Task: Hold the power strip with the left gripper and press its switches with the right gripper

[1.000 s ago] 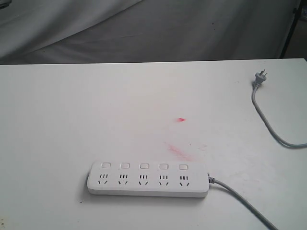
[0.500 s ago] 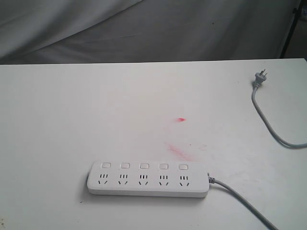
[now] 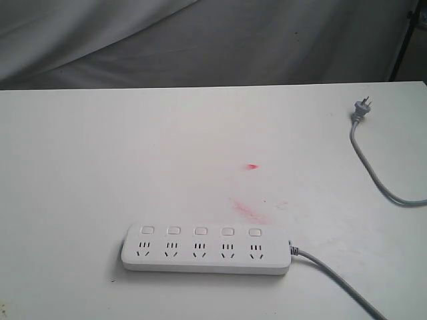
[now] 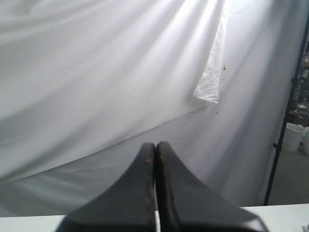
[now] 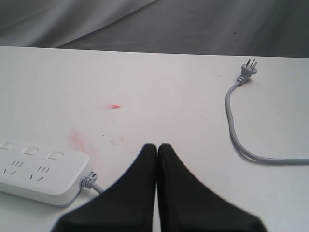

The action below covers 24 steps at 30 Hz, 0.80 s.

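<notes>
- The grey draped cloth (image 3: 233, 40) hangs beyond the far edge of the table, ahead of both grippers. In the left wrist view it fills nearly everything past the fingertips.
- The white table (image 3: 100, 167) lies under and ahead of the right gripper (image 5: 157, 145). Only a thin strip of it shows below the left gripper (image 4: 155, 144).
- The power strip (image 3: 207, 250) lies flat on the table with its sockets facing up. It sits to the robot's left of the right gripper's fingertips, near them but apart. The cable end is the end closest to those fingertips, and nothing touches the strip.
- The left gripper has its two black fingers pressed together tip to tip, with nothing between them, and points toward the cloth.
- The right gripper is the same: its fingers are pressed flat against each other and pinch nothing. It sits above bare table.
- The grey cable (image 5: 227, 113) leaves the strip's near end just beside the right gripper's fingers. Farther out it curves across the table on that gripper's other side.
- The switches (image 3: 200, 231) are five square buttons in a row along the strip's far edge, one beyond each socket. Three of them show from the right wrist.
- A pink smear (image 3: 248, 212) marks the table just past the strip, ahead of the right fingertips.
- The plug (image 3: 362, 110) lies at the cable's far end, well ahead of the right gripper.
- A small red spot (image 3: 252, 167) lies beyond the smear.
</notes>
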{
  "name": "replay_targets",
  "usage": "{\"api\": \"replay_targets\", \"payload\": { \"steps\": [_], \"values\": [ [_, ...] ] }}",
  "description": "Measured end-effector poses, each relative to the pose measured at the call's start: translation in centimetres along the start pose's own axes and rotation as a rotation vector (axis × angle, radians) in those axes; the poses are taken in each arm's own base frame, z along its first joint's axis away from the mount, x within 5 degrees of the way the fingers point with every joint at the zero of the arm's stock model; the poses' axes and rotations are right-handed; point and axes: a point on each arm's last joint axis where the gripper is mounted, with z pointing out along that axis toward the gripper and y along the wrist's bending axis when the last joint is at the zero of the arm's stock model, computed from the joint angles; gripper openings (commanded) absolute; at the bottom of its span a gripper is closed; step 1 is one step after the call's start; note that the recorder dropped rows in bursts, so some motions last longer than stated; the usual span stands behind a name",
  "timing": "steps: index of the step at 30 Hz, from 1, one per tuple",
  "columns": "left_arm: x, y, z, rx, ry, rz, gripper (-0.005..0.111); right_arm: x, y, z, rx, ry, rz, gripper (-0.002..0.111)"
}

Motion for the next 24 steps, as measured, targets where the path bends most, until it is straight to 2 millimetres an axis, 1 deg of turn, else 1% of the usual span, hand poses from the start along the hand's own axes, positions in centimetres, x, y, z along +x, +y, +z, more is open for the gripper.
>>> {"api": "replay_targets", "payload": {
  "steps": [4, 13, 20, 22, 24],
  "values": [
    [-0.4, 0.1, -0.9, -0.021, -0.028, 0.016, 0.000, 0.0, 0.0, 0.0, 0.000, 0.000, 0.000, 0.000],
    [-0.4, 0.2, -1.1, -0.028, -0.029, 0.025, 0.000, 0.0, 0.0, 0.0, 0.000, 0.000, 0.000, 0.000],
    [-0.2, 0.4, -1.1, -0.051, -0.009, 0.082, 0.000, 0.0, 0.0, 0.0, 0.000, 0.000, 0.000, 0.000],
    [-0.3, 0.4, -1.2, -0.061, -0.014, 0.095, 0.000, 0.0, 0.0, 0.0, 0.000, 0.000, 0.000, 0.000],
    [-0.5, 0.7, -1.8, -0.092, -0.031, 0.099, 0.000, 0.0, 0.0, 0.0, 0.000, 0.000, 0.000, 0.000]
  ]
}}
